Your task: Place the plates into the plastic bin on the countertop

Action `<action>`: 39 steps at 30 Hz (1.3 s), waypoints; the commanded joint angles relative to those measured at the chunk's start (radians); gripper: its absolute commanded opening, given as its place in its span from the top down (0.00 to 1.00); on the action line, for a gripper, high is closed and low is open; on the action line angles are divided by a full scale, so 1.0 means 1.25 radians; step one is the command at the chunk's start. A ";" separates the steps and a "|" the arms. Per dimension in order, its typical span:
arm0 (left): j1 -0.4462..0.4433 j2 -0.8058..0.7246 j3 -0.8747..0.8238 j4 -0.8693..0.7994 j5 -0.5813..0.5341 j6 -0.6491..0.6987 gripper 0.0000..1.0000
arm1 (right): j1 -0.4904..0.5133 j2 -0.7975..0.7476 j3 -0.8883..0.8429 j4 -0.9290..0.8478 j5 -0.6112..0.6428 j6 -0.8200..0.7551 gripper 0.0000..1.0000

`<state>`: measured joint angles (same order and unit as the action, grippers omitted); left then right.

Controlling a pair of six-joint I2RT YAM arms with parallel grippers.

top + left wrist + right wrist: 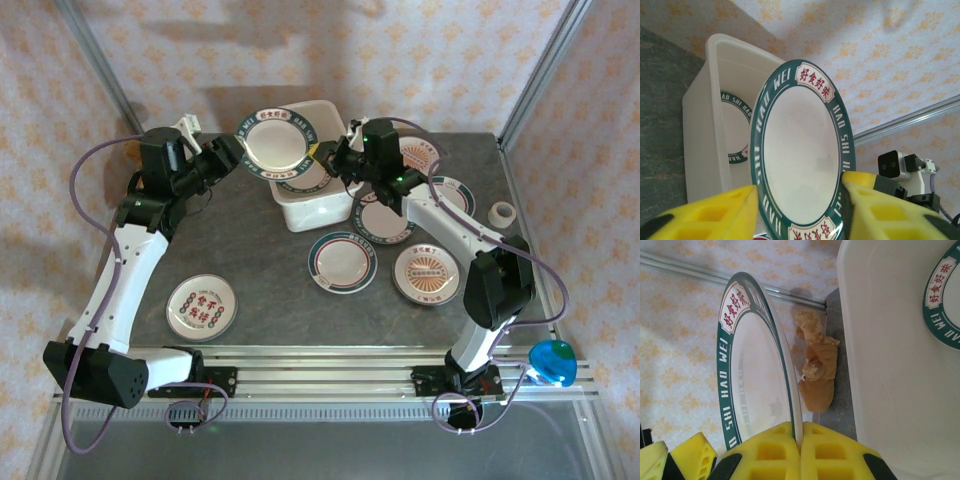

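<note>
Eight small round cream plates with patterned rims [342, 262]; one off-white rectangular plastic bin [312, 213]; one white tape roll [503, 212]; one brown plush toy [817, 370].

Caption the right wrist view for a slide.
Right tool pinches a green-rimmed plate on edge by the plastic bin.

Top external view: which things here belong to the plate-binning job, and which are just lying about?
Job:
- plastic bin
- green-rimmed plate, clamped in the right end effector
- second plate, inside the bin
- loose plates on the countertop

Lying about:
- tape roll
- blue object at the near frame
- tan plush toy behind the left arm
</note>
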<state>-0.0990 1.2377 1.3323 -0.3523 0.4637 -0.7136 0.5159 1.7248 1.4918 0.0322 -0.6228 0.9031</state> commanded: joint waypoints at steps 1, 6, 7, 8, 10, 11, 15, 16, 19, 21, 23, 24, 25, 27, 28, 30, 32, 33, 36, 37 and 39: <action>-0.009 -0.013 -0.003 -0.004 -0.018 0.031 0.48 | 0.001 -0.030 0.003 0.065 0.059 0.021 1.00; -0.009 -0.019 0.015 -0.049 -0.060 0.078 0.42 | -0.001 -0.023 0.002 0.057 0.163 0.055 1.00; -0.008 -0.017 0.021 -0.061 -0.069 0.090 0.42 | 0.000 -0.021 -0.003 0.048 0.202 0.067 1.00; -0.008 -0.016 0.025 -0.072 -0.077 0.102 0.41 | 0.000 -0.019 -0.005 0.041 0.239 0.076 1.00; -0.005 -0.013 0.028 -0.089 -0.087 0.122 0.41 | 0.000 -0.009 0.003 0.014 0.298 0.087 1.00; -0.002 -0.011 0.027 -0.093 -0.089 0.129 0.41 | 0.000 -0.001 0.012 -0.008 0.326 0.091 1.00; 0.010 0.002 0.015 -0.100 -0.092 0.170 0.41 | 0.001 0.045 0.066 -0.092 0.397 0.110 1.00; 0.015 0.008 0.012 -0.098 -0.088 0.178 0.41 | 0.001 0.059 0.078 -0.104 0.411 0.117 1.00; 0.024 0.027 0.003 -0.086 -0.075 0.210 0.41 | 0.007 0.099 0.118 -0.153 0.453 0.138 1.00; 0.034 0.041 -0.009 -0.070 -0.052 0.230 0.41 | 0.013 0.126 0.149 -0.187 0.480 0.140 1.00; 0.048 0.060 -0.015 -0.064 -0.030 0.242 0.41 | 0.021 0.153 0.183 -0.227 0.500 0.155 1.00; 0.054 0.069 -0.013 -0.068 -0.023 0.247 0.41 | 0.023 0.164 0.200 -0.247 0.507 0.166 1.00; 0.060 0.079 -0.008 -0.078 -0.015 0.250 0.41 | 0.027 0.178 0.219 -0.271 0.515 0.174 1.00; 0.067 0.092 0.000 -0.095 -0.006 0.262 0.41 | 0.038 0.201 0.267 -0.330 0.546 0.186 1.00; 0.069 0.096 0.003 -0.103 -0.006 0.268 0.41 | 0.044 0.212 0.292 -0.356 0.557 0.187 1.00; 0.072 0.098 0.003 -0.116 -0.009 0.276 0.41 | 0.052 0.236 0.341 -0.413 0.573 0.199 1.00; 0.075 0.098 -0.001 -0.126 -0.010 0.286 0.41 | 0.060 0.260 0.380 -0.451 0.589 0.205 1.00; 0.077 0.099 -0.005 -0.128 -0.011 0.288 0.41 | 0.062 0.269 0.395 -0.462 0.595 0.207 1.00; 0.085 0.103 -0.015 -0.134 -0.013 0.286 0.41 | 0.066 0.308 0.440 -0.496 0.605 0.228 1.00; 0.088 0.105 -0.015 -0.135 -0.010 0.286 0.41 | 0.069 0.324 0.459 -0.510 0.615 0.238 1.00; 0.092 0.107 -0.014 -0.140 -0.009 0.289 0.41 | 0.073 0.352 0.496 -0.532 0.622 0.254 1.00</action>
<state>0.0025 1.3724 1.3205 -0.4946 0.4385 -0.3824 0.6022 2.1235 2.0491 -0.5629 0.0803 1.1690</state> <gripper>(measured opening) 0.594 0.047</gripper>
